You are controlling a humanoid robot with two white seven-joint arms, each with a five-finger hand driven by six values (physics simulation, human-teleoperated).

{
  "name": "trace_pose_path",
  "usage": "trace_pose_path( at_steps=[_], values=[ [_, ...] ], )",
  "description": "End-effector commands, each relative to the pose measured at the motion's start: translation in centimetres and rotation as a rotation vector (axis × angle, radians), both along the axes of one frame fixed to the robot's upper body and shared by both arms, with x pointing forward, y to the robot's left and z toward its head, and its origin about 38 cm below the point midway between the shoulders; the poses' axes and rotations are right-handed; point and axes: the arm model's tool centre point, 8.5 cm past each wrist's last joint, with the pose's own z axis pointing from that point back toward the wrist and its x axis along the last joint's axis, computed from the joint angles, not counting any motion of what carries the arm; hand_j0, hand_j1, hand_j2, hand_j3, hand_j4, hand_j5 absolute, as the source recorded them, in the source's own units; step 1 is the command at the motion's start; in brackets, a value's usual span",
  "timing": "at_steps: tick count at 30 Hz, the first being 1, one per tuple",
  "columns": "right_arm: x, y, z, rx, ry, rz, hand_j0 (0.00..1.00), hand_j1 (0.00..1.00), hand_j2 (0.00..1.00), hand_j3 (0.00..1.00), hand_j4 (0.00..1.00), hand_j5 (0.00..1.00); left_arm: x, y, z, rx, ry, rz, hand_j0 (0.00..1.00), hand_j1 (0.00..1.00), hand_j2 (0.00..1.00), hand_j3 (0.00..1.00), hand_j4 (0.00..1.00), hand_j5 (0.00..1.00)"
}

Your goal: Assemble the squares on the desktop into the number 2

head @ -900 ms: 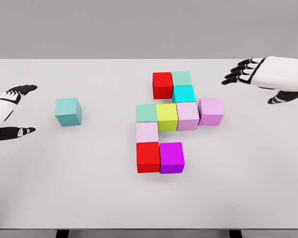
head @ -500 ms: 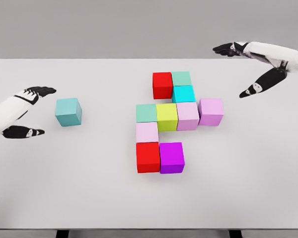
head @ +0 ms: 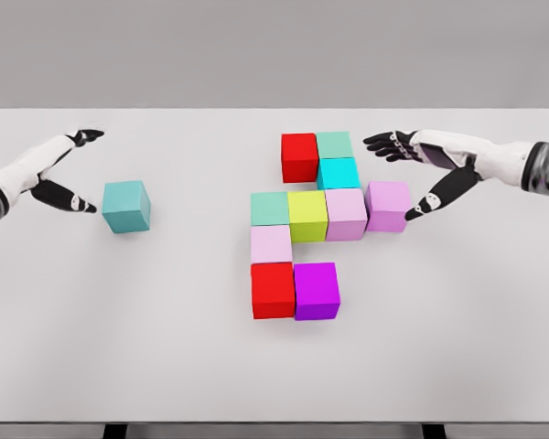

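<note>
Right hand (head: 419,174) reaches in over the tabletop (head: 165,347) with fingers spread and thumb dropped, holding nothing; its thumb tip sits just beside the right face of the lilac cube (head: 389,206) at the end of the middle row, so that cube lies immediately to the hand's left, and a sideways push or pinch looks like the coming move. Left hand (head: 62,169) is likewise released and empty, thumb and fingers parted, with the stray teal cube (head: 125,206) just to its right, close but seemingly not touching. That teal cube lies well apart from the cluster, and the left hand is far nearer to it. Eleven cubes in all: ten clustered (two red, two mint, one cyan, one yellow-green, three lilac or pink, counting the end one, and one purple makes eleven with the teal).
</note>
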Motion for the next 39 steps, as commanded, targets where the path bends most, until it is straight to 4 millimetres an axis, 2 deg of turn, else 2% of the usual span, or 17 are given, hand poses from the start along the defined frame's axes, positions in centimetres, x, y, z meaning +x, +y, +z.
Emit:
trace_pose_path(
  at_steps=[1,5,8,10,14,18,21,27,30,34,39],
  values=[
    [0.4,0.1,-0.5,0.005,0.005,-0.009,1.00,1.00,1.00,1.00,1.00,1.00,-0.2,0.0,-0.7,0.045,0.040,0.073,1.00,1.00,1.00,1.00,1.00,1.00],
    [0.7,-0.7,-0.6,0.006,-0.003,-0.024,1.00,1.00,1.00,1.00,1.00,1.00,0.3,-0.1,0.1,0.105,0.007,0.075,1.00,1.00,1.00,1.00,1.00,1.00],
    [1.2,-1.4,-2.0,0.008,0.020,-0.053,1.00,1.00,1.00,1.00,1.00,1.00,0.1,0.7,1.2,0.129,-0.005,0.073,1.00,1.00,1.00,1.00,1.00,1.00],
    [1.1,-0.8,-2.6,0.014,0.030,-0.044,1.00,1.00,1.00,1.00,1.00,1.00,0.2,1.2,2.1,0.133,0.004,0.054,1.00,1.00,1.00,1.00,1.00,1.00],
    [1.0,-0.8,-3.4,0.007,0.036,-0.035,1.00,1.00,1.00,1.00,1.00,1.00,0.2,0.6,3.0,0.160,0.117,-0.079,1.00,1.00,1.00,1.00,1.00,1.00],
    [1.6,-1.7,-4.5,0.004,0.048,-0.073,1.00,1.00,1.00,1.00,1.00,1.00,0.2,-0.1,3.7,0.167,0.181,-0.150,1.00,1.00,1.00,1.00,1.00,1.00],
    [1.8,-1.6,-4.3,0.007,0.042,-0.070,1.00,1.00,1.00,1.00,1.00,1.00,-0.1,-0.2,3.2,0.178,0.216,-0.161,1.00,1.00,1.00,1.00,1.00,1.00],
    [2.1,-1.3,-5.5,-0.005,0.052,-0.073,1.00,1.00,1.00,1.00,1.00,1.00,-0.3,-0.2,1.8,0.177,0.278,-0.113,1.00,1.00,1.00,1.00,1.00,1.00],
    [2.1,-1.3,-5.5,-0.006,0.048,-0.071,1.00,1.00,1.00,1.00,1.00,1.00,-0.2,-0.4,1.7,0.170,0.285,-0.094,1.00,1.00,1.00,1.00,1.00,1.00],
    [2.4,-1.5,-6.3,0.000,0.048,-0.078,1.00,1.00,1.00,1.00,1.00,1.00,0.4,-1.4,2.1,0.175,0.255,-0.107,1.00,1.00,1.00,1.00,1.00,1.00],
    [2.3,-0.7,-7.3,-0.016,0.060,-0.063,1.00,1.00,1.00,1.00,1.00,1.00,1.0,-2.9,1.4,0.235,0.211,-0.118,1.00,1.00,1.00,1.00,1.00,1.00]
  ],
)
